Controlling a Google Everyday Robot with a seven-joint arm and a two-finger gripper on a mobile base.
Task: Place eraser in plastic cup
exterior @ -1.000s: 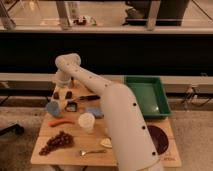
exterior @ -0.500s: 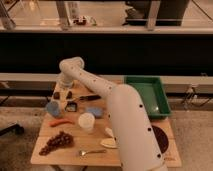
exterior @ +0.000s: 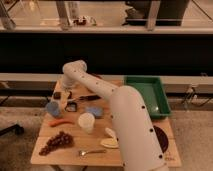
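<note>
The plastic cup is small and light blue. It stands upright near the left edge of the wooden table. My gripper hangs from the white arm just right of and behind the cup, low over the table. A small dark block lies right beside the gripper and another dark block lies to its left. I cannot tell which one is the eraser, or whether the gripper holds anything.
A taller cream-white cup stands mid-table, with a carrot and grapes to its left. A dark-handled tool, a blue object, a spoon, pale food pieces, a dark plate and a green tray are also there.
The arm's elbow has shifted right and lower in view, and the gripper has come down nearer the light-blue cup.
</note>
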